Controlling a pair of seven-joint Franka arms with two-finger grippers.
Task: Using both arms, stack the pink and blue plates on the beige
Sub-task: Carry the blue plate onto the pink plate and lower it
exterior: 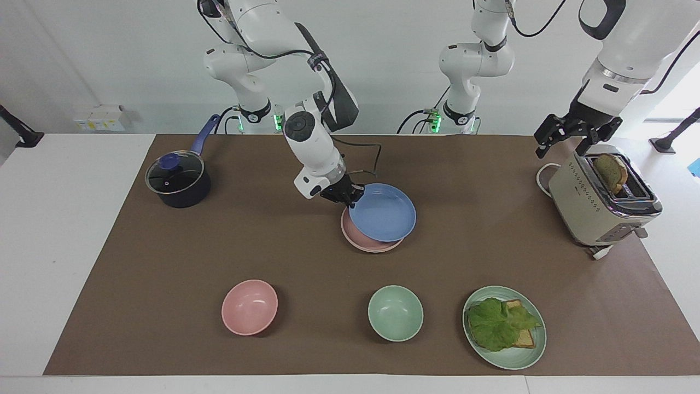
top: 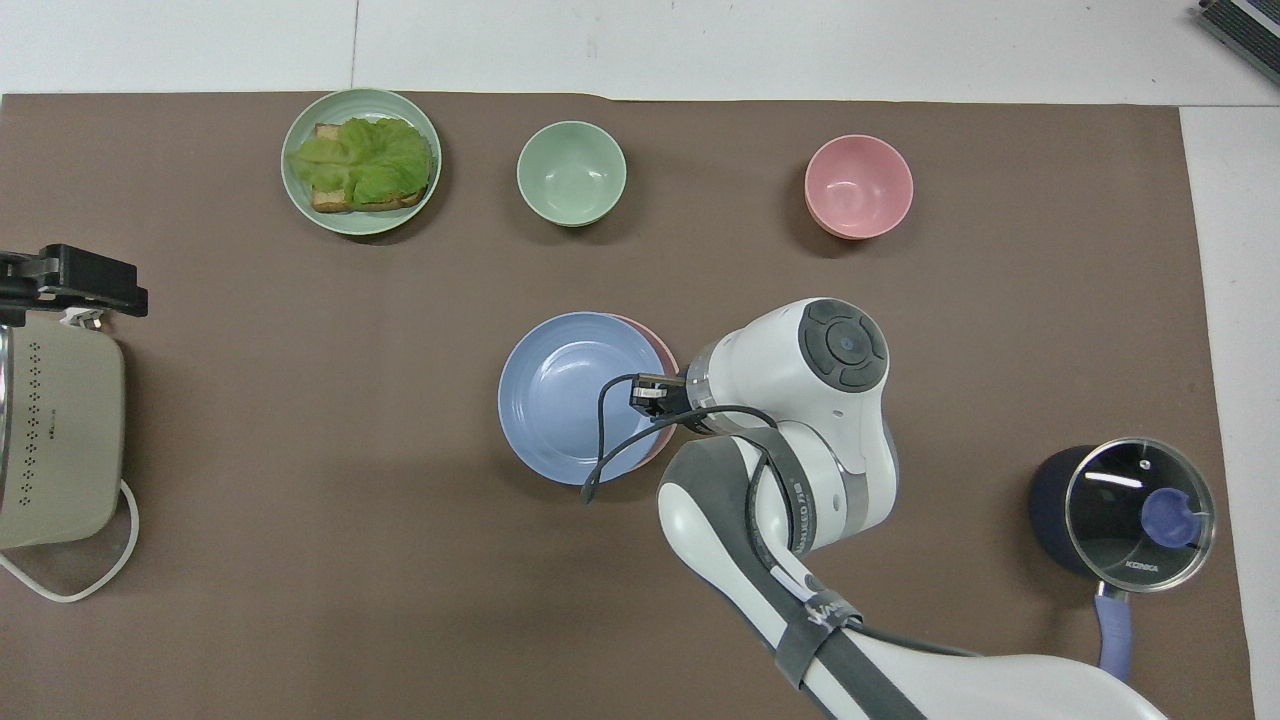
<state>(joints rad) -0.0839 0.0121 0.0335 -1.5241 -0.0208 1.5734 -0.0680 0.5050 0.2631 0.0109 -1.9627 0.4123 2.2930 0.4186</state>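
blue plate [exterior: 383,212] sits at mid-table, gripped at its rim by the right gripper [exterior: 345,196], whose fingers are pinched on the edge toward the right arm's end; the plate hangs over the pink plate [exterior: 361,241], shifted a little toward the left arm's end so a crescent of pink shows at the right arm's end. whether the blue plate touches the pink one cannot be told. a beige plate cannot be made out under the pink one. going across the facing view from the right arm's end: a dark saucepan [exterior: 178,183] with a glass lid and blue handle stands on the brown mat [exterior: 476,180] near the robots; a pink bowl [exterior: 249,306] lies farther from the robots than the plates; the right arm [exterior: 306,137] comes down to the plates; a green bowl [exterior: 395,312] stands beside the pink bowl, toward the left arm's end; a green plate [exterior: 514,358] carrying lettuce [exterior: 499,323] on bread follows in the same row. at the left arm's end a beige toaster [exterior: 593,202] holds a slice of bread [exterior: 611,169] in its slot. the left gripper [exterior: 566,137] waits in the air above the toaster's end farthest from the robots, its fingers spread and holding nothing.
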